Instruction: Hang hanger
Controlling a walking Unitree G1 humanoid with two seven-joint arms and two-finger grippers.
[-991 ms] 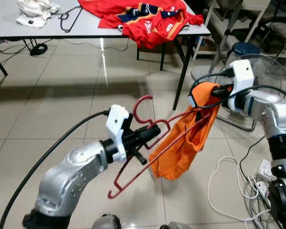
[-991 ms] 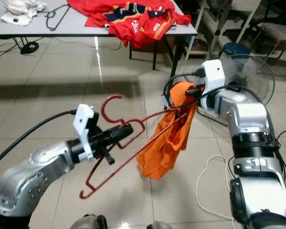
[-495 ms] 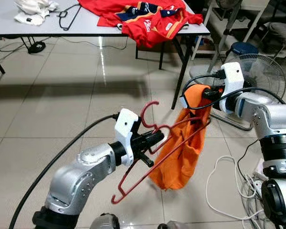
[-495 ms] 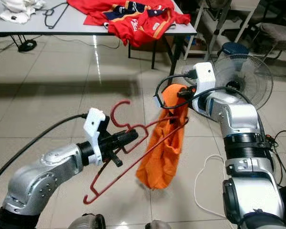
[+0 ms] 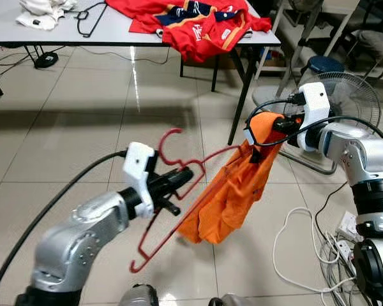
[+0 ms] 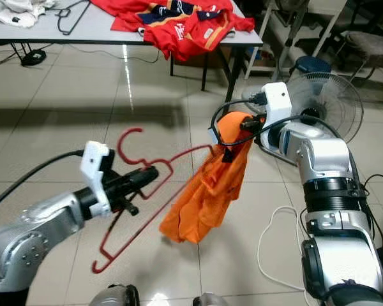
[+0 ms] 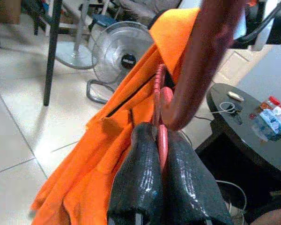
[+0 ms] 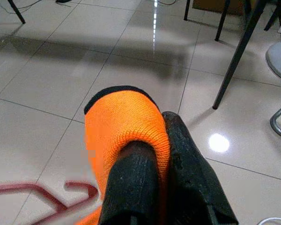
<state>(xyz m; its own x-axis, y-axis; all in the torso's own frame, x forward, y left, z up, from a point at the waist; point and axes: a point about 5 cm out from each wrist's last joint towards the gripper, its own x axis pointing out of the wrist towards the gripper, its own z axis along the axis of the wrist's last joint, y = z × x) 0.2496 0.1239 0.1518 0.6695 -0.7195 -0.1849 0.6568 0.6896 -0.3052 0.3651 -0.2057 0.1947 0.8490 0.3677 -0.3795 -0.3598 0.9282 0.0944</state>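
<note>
The left gripper (image 5: 182, 180) is clenched on the red hanger (image 5: 172, 210) just below its hook, above the tiled floor. The hanger's far arm runs into the orange garment (image 5: 226, 194), whose black-edged collar the right gripper (image 5: 268, 131) pinches tight. Beyond them, a table (image 5: 115, 35) carries a red jersey (image 5: 191, 22); its lettering is unreadable.

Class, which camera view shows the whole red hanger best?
The left eye view: the red hanger shows hook to lower end. The right eye view matches. The left wrist view shows only its neck, pinched; the right wrist view a blurred piece.
</note>
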